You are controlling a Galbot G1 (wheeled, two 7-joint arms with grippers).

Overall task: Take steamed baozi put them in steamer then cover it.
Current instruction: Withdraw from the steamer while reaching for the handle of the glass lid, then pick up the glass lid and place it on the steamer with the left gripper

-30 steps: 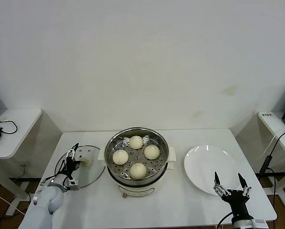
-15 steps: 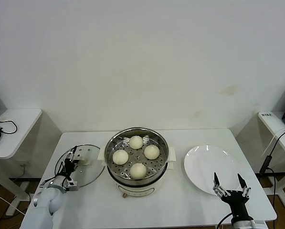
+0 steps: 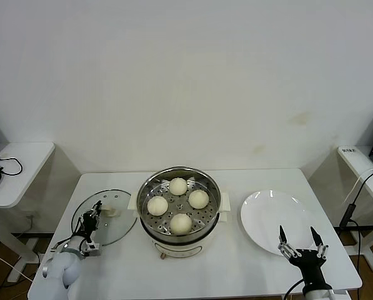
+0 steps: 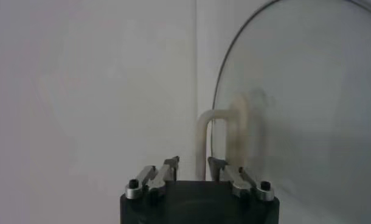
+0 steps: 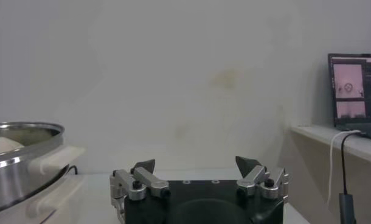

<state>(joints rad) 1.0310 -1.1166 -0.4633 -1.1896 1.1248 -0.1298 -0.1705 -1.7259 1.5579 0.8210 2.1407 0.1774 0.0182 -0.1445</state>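
Note:
Several steamed baozi (image 3: 178, 185) lie in the uncovered steamer (image 3: 180, 169) at the table's middle. The cover (image 3: 114, 230), a clear glass lid, rests flat on the table left of the steamer. My left gripper (image 3: 94, 211) is down at the cover's cream handle (image 3: 110, 212). In the left wrist view its jaws (image 4: 193, 161) are drawn close together round the near end of the handle (image 4: 225, 119), with the glass (image 4: 307, 91) behind. My right gripper (image 3: 300, 235) waits open and empty at the table's front right (image 5: 196, 163).
A white plate (image 3: 273, 212) lies right of the steamer, just beyond the right gripper. The steamer's cream pot base (image 3: 174, 249) has side handles. Small side tables stand at both sides; the right one holds a laptop (image 5: 356, 91) and a cable.
My left gripper has sunk lower onto the cover and its jaws have closed from wide open onto the handle. The right arm, steamer and baozi have not moved.

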